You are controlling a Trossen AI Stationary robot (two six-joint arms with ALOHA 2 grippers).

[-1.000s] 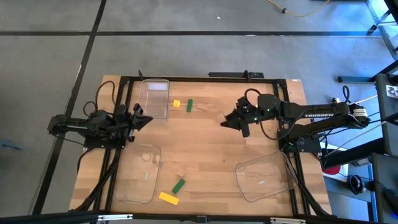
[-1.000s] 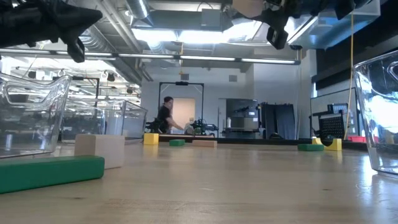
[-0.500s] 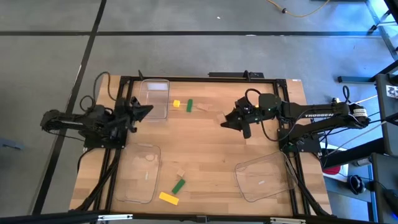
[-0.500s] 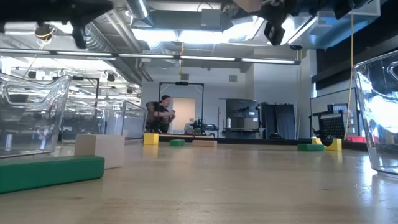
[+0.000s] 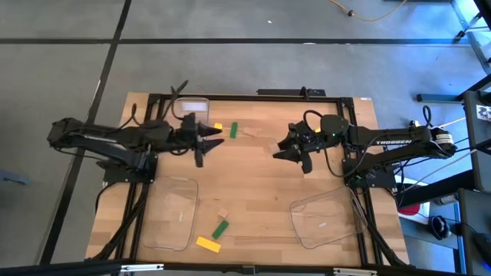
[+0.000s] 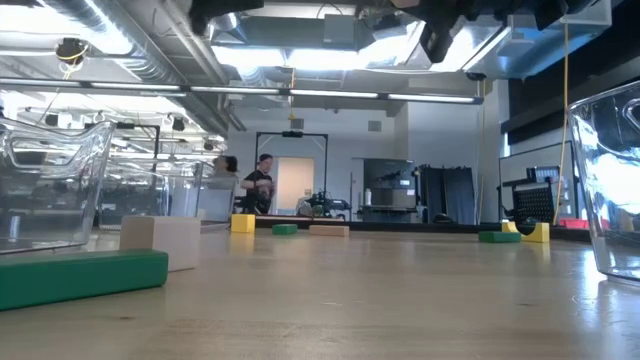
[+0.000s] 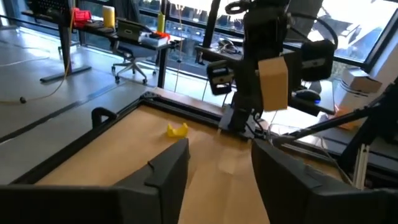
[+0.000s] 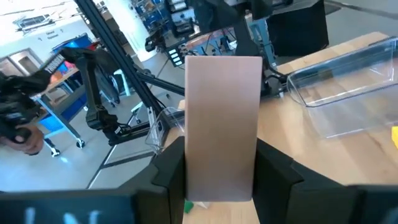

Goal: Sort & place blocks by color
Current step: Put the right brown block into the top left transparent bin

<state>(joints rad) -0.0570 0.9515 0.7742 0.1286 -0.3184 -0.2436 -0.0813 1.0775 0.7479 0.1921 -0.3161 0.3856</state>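
From above, the left gripper [image 5: 205, 141] covers part of the clear plastic tray [image 5: 192, 106] at the table's far side. In the low view, the long green rectangular block [image 6: 80, 277] runs off the picture's left edge, and both arms are cut off at the top. The right gripper's [image 8: 221, 163] tan wooden block [image 8: 224, 124] hides the table ahead.

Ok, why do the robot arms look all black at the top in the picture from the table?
Low view: the right arm hangs before bright ceiling lights, so it shows as a dark shape; the clear tray at the right edge catches their glare. Right wrist view: the right tool holds a tan block in even light.
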